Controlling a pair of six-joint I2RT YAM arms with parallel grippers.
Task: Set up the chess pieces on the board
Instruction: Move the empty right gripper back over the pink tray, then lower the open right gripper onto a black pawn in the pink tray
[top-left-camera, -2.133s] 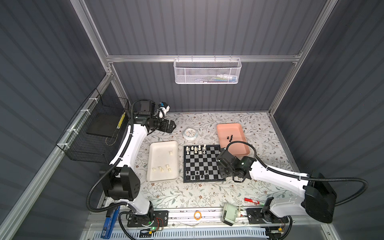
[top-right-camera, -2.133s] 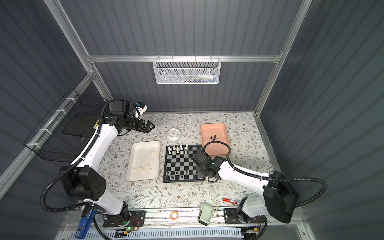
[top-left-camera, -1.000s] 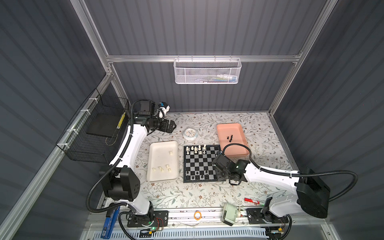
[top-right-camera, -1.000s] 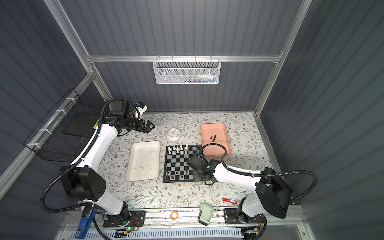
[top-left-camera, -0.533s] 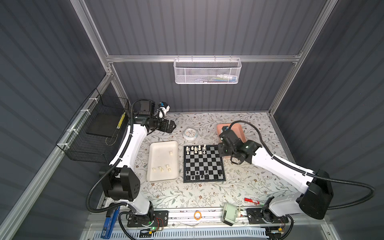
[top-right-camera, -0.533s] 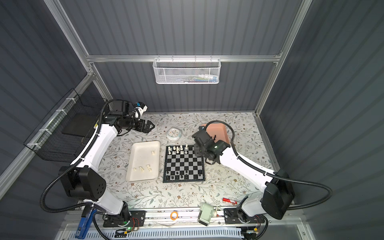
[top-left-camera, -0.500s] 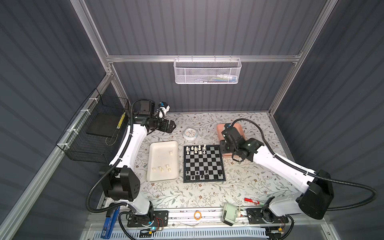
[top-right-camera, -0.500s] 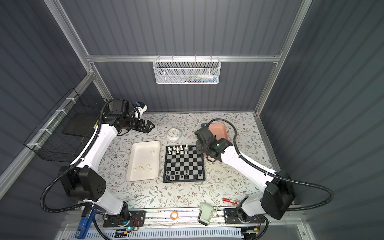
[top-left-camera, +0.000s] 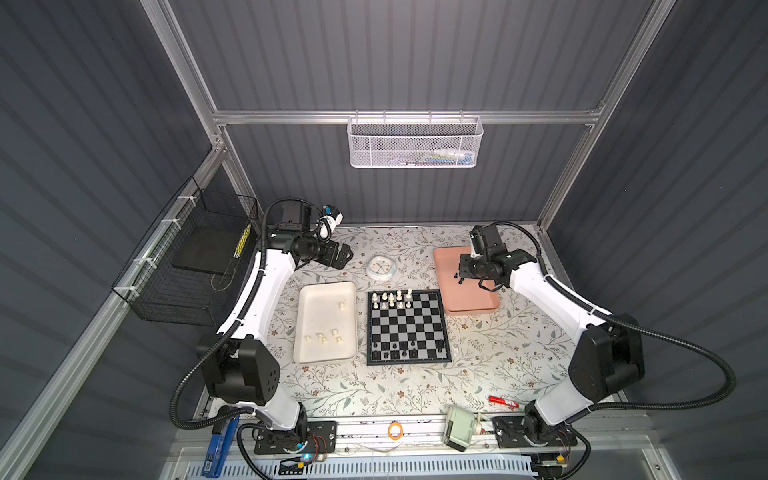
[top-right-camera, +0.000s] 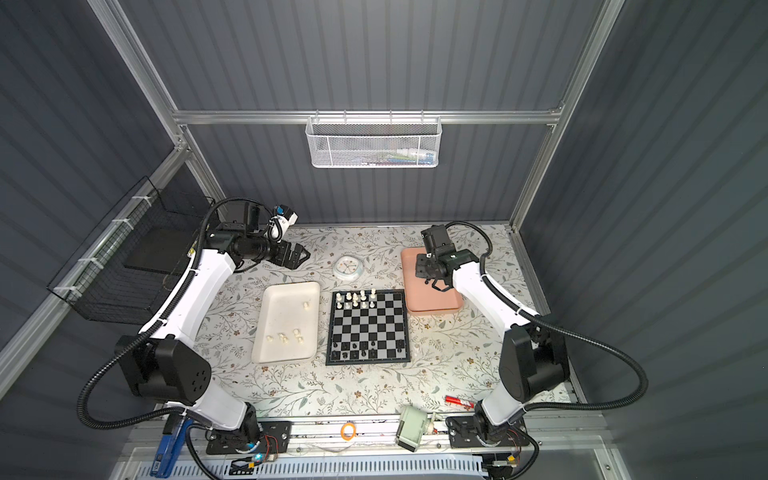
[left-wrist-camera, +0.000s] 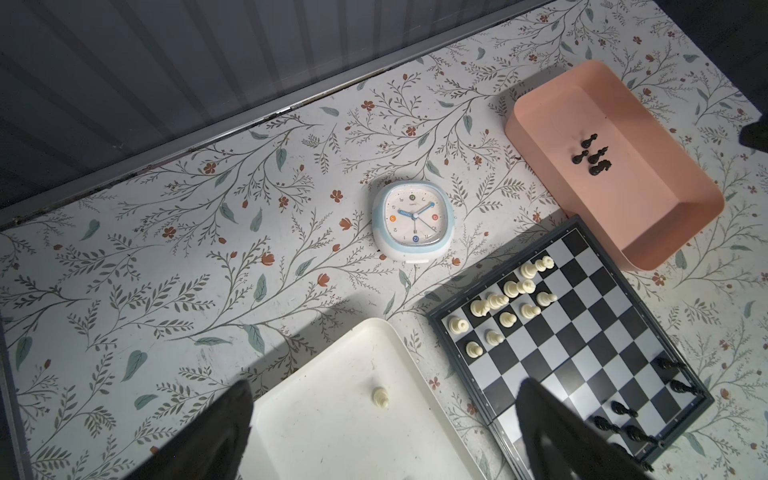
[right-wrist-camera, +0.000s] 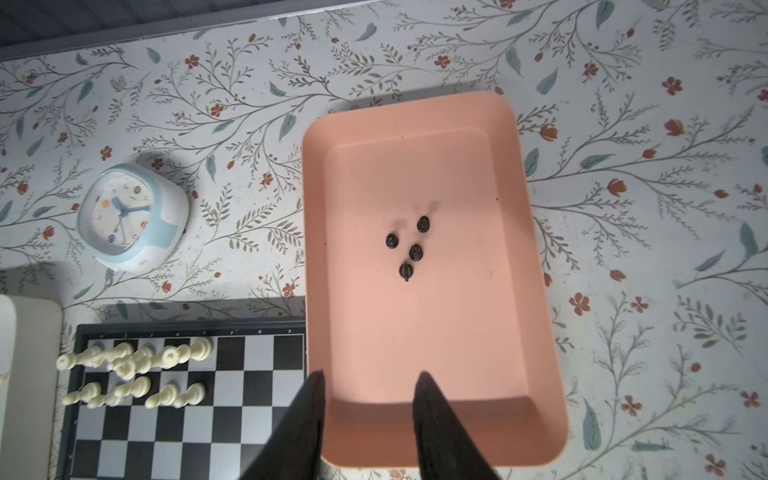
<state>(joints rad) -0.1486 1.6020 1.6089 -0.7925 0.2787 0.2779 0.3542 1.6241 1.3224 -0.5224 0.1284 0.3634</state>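
The board lies mid-table in both top views. Cream-white chess pieces stand on its two far rows. Black ones stand on its near rows. Several black pieces stand in the pink tray. My right gripper hovers over this tray, open, nothing between its fingers. Several white pieces lie in the white tray. My left gripper hangs wide open at the back left, above the table.
A small white-and-blue clock sits behind the board. A black wire basket hangs on the left wall. A red marker, an orange ring and a small pale device lie along the front edge.
My right gripper has travelled from the near right part of the board back to above the pink tray, and its jaws have parted. The left arm has not moved.
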